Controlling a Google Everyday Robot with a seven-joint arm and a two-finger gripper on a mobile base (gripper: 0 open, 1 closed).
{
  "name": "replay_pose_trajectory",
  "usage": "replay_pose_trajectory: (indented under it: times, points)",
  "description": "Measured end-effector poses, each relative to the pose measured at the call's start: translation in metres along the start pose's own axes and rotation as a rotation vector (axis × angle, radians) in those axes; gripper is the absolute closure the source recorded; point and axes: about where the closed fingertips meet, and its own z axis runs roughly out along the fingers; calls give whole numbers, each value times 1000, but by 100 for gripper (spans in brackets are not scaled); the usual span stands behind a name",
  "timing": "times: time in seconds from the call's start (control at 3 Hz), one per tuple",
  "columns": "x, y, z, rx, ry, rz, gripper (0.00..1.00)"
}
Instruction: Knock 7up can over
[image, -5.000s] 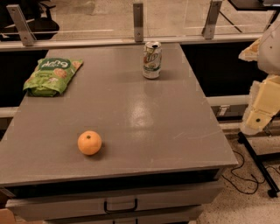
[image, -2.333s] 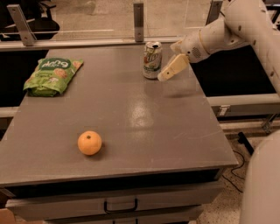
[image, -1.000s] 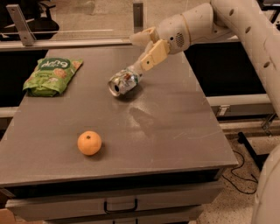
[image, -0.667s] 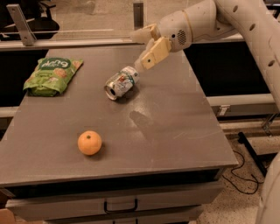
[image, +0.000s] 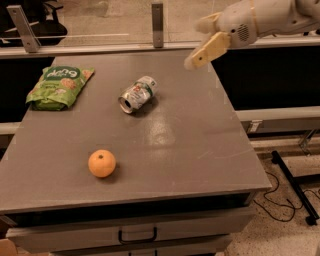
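The 7up can (image: 137, 94) lies on its side on the grey table (image: 200, 145), a little behind the middle. Its shiny open end faces the front left. My gripper (image: 195, 44) hangs in the air above the table's back right part, to the right of the can and well apart from it. Its two tan fingers (image: 211, 47) are spread and hold nothing. The pale arm runs off the top right of the view.
A green snack bag (image: 59, 86) lies at the back left. An orange (image: 102, 163) sits at the front left. Metal rail posts (image: 157, 17) stand behind the table. A drawer handle (image: 137, 235) is below the front edge. Cables and a stand base (image: 295, 190) lie on the floor at the right.
The can stood upright at the back right, was pushed over by my gripper and rolled left. My gripper has since lifted away to the right.
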Motion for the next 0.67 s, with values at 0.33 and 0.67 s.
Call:
replay_pose_trajectory:
  times: [0.33, 0.67]
  points:
    - [-6, -26, -56, 221, 58, -51, 0]
    - [-11, -30, -55, 238, 51, -58, 0]
